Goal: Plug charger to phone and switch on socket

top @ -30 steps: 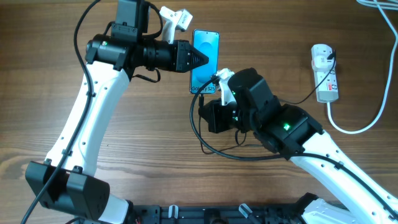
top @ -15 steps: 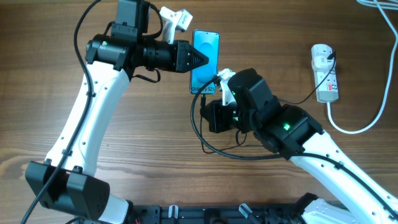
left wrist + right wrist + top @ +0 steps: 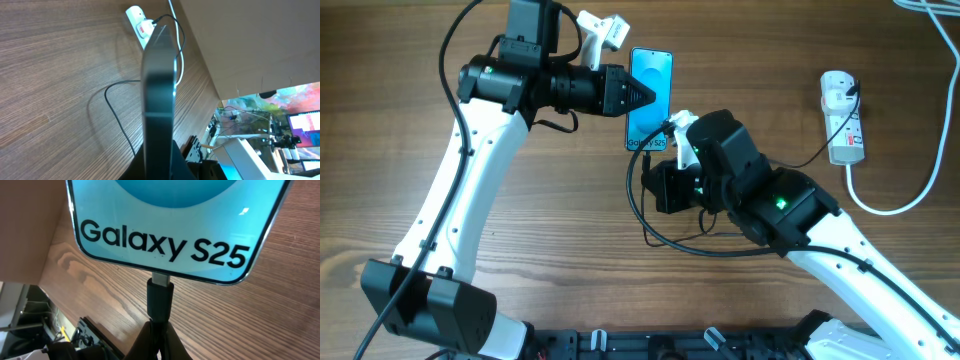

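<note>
**Phone.** The Galaxy S25 phone (image 3: pixel 651 80) is held above the far centre of the wooden table (image 3: pixel 400 150), screen up, long edges running far to near. Its text end is the near end.

**Left gripper.** The left gripper (image 3: pixel 642 95) reaches in from the left and is clamped on the phone's left long edge. In the left wrist view the phone (image 3: pixel 160 90) appears edge-on between the dark fingers. The phone's underside does not touch the table.

**Right gripper.** The right gripper (image 3: pixel 159 337) is closed on the charger (image 3: pixel 160 297) just behind its connector. The connector tip meets the middle of the phone's near short edge but is not yet fully seated. The thin cable (image 3: pixel 638 205) loops near and left of the right arm.

**Socket.** The socket (image 3: pixel 844 120) lies at the far right, well apart from both grippers, with a white plug inserted. Its white cord (image 3: pixel 910 200) curves nearby. Bare wood lies between the right arm and the socket, crossed only by the thin cable.
</note>
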Controlling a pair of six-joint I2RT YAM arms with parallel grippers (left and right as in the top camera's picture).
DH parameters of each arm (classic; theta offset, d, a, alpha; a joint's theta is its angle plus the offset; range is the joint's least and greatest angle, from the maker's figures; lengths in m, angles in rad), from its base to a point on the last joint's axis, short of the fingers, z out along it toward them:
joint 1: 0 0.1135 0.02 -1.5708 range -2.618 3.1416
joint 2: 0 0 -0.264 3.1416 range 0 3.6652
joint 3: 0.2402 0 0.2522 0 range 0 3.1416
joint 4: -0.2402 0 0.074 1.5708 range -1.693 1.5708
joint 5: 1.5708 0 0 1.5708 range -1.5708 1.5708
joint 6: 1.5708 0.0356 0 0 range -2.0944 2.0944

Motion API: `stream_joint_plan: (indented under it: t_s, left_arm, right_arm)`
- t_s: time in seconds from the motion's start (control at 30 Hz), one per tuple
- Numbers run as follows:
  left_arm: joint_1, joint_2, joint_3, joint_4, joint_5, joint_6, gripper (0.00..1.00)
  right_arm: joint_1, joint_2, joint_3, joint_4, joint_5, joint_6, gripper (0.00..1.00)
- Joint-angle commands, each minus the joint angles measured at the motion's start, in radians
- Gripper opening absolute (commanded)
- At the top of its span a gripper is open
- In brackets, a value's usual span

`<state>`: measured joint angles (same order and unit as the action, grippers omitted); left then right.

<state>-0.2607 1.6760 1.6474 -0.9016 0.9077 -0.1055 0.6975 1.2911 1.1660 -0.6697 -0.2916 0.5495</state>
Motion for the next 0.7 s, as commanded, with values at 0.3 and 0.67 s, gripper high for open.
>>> stream_joint_plan:
  t_s: [0.3, 0.67]
  left_arm:
    - [0.001, 0.002, 0.006, 0.015, 0.089, 0.019, 0.04]
    - [0.001, 0.002, 0.006, 0.022, 0.006, 0.024, 0.04]
  right_arm:
    - [-0.003, 0.017, 0.015, 0.007, -0.022, -0.003, 0.04]
    - [-0.003, 0.017, 0.015, 0.007, -0.023, -0.003, 0.04]
